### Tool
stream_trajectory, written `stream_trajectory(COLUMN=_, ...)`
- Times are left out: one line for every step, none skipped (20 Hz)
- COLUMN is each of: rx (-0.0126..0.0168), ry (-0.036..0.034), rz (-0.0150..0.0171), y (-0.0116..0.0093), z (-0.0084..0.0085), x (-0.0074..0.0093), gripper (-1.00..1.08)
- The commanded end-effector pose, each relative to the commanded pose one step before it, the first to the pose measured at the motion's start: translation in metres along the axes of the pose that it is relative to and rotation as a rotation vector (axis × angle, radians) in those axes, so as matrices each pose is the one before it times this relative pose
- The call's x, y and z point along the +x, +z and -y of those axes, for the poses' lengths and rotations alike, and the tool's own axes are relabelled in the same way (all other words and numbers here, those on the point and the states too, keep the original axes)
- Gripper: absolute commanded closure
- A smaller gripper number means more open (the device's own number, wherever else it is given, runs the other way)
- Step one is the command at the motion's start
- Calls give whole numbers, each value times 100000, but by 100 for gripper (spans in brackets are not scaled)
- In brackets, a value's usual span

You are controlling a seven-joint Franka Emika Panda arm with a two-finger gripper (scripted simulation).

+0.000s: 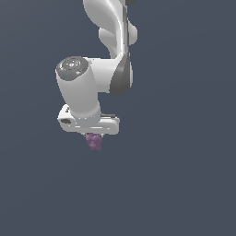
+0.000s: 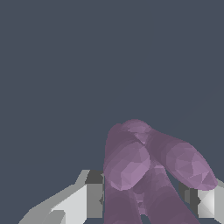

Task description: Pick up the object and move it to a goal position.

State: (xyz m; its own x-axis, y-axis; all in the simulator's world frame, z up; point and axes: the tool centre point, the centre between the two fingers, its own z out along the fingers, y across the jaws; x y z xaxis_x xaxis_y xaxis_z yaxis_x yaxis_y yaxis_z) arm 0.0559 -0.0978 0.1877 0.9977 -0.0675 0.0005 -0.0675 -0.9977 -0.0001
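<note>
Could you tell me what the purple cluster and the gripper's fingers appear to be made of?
Cluster: matte purple with flat facets and soft shading, no glints; it could be rubber or plastic, though a render leaves that open. Fingers: smooth white, like painted plastic or metal, with darker grey pads.

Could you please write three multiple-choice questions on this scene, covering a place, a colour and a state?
1. Where is the grape-like bunch?
A. Directly under the claw
B. Far off at the exterior view's right
C. On top of the arm

2. What colour is the bunch?
A. Green
B. Purple
C. Orange

3. How does the claw stand?
A. Wide open, well clear of the bunch
B. Out of view
C. Closed on the bunch

Answers: 1 A, the exterior view shows it just below the claw. 2 B, both views show purple. 3 C, the wrist view shows fingers on either side of it.
</note>
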Motion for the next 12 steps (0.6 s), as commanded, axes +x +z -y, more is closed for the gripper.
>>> stream_trajectory(rx=44, ry=-197, rz=74, y=-1060, z=-2024, x=461, gripper=108)
stream_trajectory(rx=0, ry=0, rz=0, y=-325, z=-638, x=163, gripper=108)
stream_trajectory(rx=0, ry=0, rz=0, y=-281, z=-552, x=144, gripper=108)
stream_trajectory(rx=0, ry=0, rz=0, y=-239, z=-471, x=127, gripper=108)
stream_trajectory(rx=0, ry=0, rz=0, y=-200, z=-394, x=111, gripper=108)
stream_trajectory(rx=0, ry=0, rz=0, y=-163, z=-321, x=97, gripper=108)
stream_trajectory(rx=-53, ry=-37, rz=-24, y=-150, z=-215, x=82, gripper=108)
stream_trajectory(rx=0, ry=0, rz=0, y=-95, z=-186, x=70, gripper=108)
stream_trajectory(rx=0, ry=0, rz=0, y=-65, z=-126, x=57, gripper=108)
stream_trajectory(rx=0, ry=0, rz=0, y=-38, z=-74, x=43, gripper=108)
stream_trajectory(rx=0, ry=0, rz=0, y=-18, z=-34, x=27, gripper=108)
stream_trajectory(rx=0, ry=0, rz=0, y=-4, z=-8, x=9, gripper=108)
